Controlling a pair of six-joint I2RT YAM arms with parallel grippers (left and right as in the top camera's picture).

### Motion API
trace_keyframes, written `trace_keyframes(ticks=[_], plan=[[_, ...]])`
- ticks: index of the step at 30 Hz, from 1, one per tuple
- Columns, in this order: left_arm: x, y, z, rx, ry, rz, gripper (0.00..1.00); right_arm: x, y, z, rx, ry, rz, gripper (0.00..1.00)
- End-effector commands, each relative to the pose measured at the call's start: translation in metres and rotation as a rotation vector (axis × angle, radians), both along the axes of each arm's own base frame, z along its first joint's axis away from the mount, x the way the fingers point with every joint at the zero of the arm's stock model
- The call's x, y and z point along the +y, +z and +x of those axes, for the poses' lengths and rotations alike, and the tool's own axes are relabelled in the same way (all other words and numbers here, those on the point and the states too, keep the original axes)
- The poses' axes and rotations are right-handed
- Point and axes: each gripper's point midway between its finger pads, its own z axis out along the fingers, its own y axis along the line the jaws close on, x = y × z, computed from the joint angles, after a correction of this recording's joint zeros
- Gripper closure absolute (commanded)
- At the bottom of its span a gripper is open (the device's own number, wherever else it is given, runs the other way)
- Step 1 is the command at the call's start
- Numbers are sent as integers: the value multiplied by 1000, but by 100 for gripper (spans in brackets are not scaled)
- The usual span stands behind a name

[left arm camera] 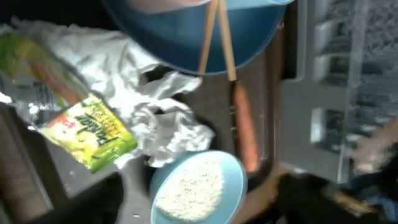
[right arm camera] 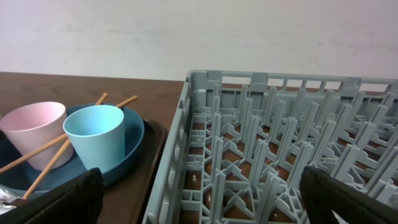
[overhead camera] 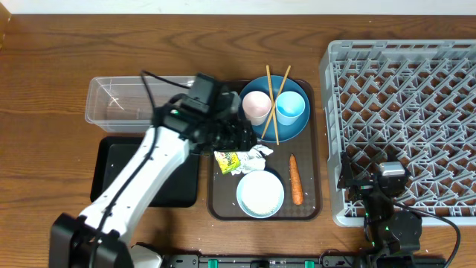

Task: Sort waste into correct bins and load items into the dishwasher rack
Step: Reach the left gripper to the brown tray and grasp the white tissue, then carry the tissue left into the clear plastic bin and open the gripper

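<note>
Left claw (overhead camera: 239, 140) hangs right over the crumpled paper (left arm camera: 155, 118) on the brown tray (overhead camera: 315, 149), prob. to bin it; can't tell if jaws gripped yet. Right claw (right arm camera: 199, 183) wide open, idle by the rack (overhead camera: 401, 112)

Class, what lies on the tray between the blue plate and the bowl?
Crumpled paper with a yellow-green wrapper lies there; the overhead view shows it, and so does the left wrist view.

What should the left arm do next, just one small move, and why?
Probably lower the open jaws to the crumpled paper and wrapper. The left gripper hangs right over it on the brown tray, and the clear box beside it shows no waste yet.
</note>
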Motion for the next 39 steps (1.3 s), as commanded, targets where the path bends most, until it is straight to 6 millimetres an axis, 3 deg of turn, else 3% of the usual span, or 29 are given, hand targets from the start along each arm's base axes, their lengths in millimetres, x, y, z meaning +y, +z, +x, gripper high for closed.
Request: trace_keyframes(ticks=[1, 12, 26, 34, 39], plan=[[4, -10, 5, -76, 11, 157, 27, -4, -2, 0, 4, -14, -5, 1], [7, -33, -9, -288, -72, 529, 26, -4, -2, 0, 4, -14, -5, 1], [-7, -71, 3, -308, -65, 507, 21, -4, -2, 0, 4, -14, -5, 1], [-11, -112, 7, -255, -86, 554, 21, -4, -2, 0, 4, -14, -5, 1], [-19, -121, 16, -273, -79, 538, 21, -4, -2, 0, 4, -14, -5, 1]])
